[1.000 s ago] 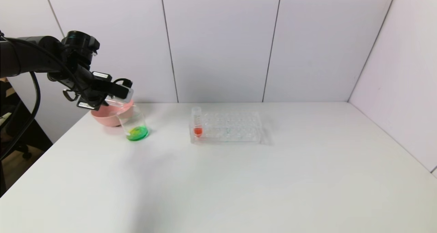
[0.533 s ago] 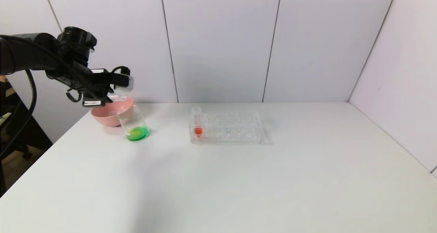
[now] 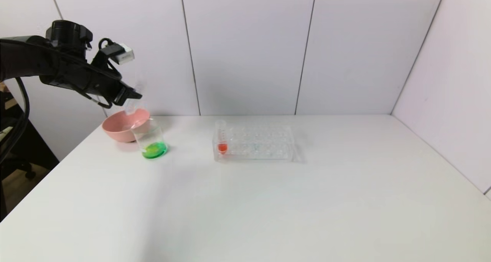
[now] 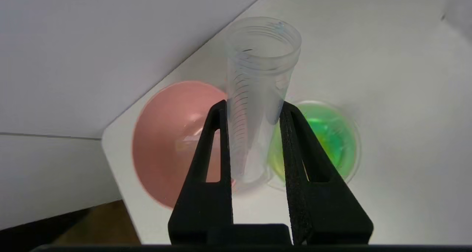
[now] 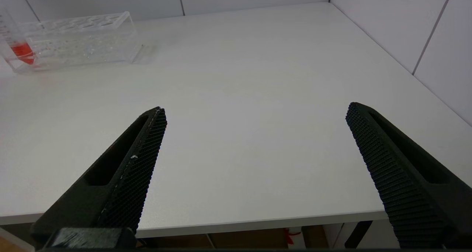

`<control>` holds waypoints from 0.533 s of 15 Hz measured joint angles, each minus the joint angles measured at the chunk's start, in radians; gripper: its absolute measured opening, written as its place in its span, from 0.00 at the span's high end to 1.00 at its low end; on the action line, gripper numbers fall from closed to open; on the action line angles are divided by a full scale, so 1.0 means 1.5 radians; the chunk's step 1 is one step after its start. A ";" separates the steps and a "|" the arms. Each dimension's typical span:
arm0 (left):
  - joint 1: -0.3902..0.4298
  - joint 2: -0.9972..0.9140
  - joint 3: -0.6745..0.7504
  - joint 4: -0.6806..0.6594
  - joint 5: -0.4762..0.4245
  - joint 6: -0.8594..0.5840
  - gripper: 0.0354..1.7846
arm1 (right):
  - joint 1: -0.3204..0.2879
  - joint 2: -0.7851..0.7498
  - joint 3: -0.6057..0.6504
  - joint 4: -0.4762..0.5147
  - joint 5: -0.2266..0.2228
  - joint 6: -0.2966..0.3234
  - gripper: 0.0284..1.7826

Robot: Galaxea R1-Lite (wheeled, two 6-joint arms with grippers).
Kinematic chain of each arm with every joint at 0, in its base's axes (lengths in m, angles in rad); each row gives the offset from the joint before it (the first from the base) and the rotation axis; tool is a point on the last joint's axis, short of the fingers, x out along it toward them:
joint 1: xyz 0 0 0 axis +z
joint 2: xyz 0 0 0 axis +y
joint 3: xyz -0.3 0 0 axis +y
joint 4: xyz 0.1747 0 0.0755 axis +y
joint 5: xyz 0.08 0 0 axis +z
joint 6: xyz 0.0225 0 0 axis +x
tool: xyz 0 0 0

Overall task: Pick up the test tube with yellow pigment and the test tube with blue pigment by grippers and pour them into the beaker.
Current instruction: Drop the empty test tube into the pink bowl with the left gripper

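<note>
Fingers (image 4: 291, 148) of left gripper (image 4: 254, 111) clenched on an empty clear tube (image 4: 260, 97), graduation marks down its side, open mouth tilted up towards the wrist cam. No pigment left inside, so can't tell if it was the yellow or the blue one. In head view the left gripper (image 3: 128, 95) hangs above the pink bowl (image 3: 115, 129), near the table's far left corner; the tube there is barely visible against the wall.

Beaker (image 3: 150, 139) stands on the table (image 3: 268, 200), touching or just in front of the bowl, w/ a shallow pool of green liquid at the bottom, yellowish on one side. From the left wrist cam the beaker (image 4: 328, 141) and bowl (image 4: 169, 141) sit side by side below the tube, both partly hidden by the fingers. Bowl contents unclear.

Rack (image 3: 255, 143), clear plastic, mid-table, well apart from the beaker. One tube w/ red liquid (image 3: 221, 137) upright in its left end; other holes look empty, though hard to read through clear plastic.

Right gripper (image 5: 254, 111) spread wide, holding nothing, low near the table's front edge; not in head view. Rack (image 5: 73, 41) shows far off in its cam, red tube (image 5: 14, 41) cut off at the edge.
</note>
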 joint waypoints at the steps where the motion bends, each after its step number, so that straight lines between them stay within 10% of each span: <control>1: 0.007 0.001 0.000 -0.017 -0.018 -0.077 0.78 | 0.000 0.000 0.000 0.000 0.000 0.000 0.00; 8: 0.066 0.058 0.006 -0.095 -0.082 -0.305 0.78 | 0.000 0.000 0.000 0.000 0.000 0.000 0.00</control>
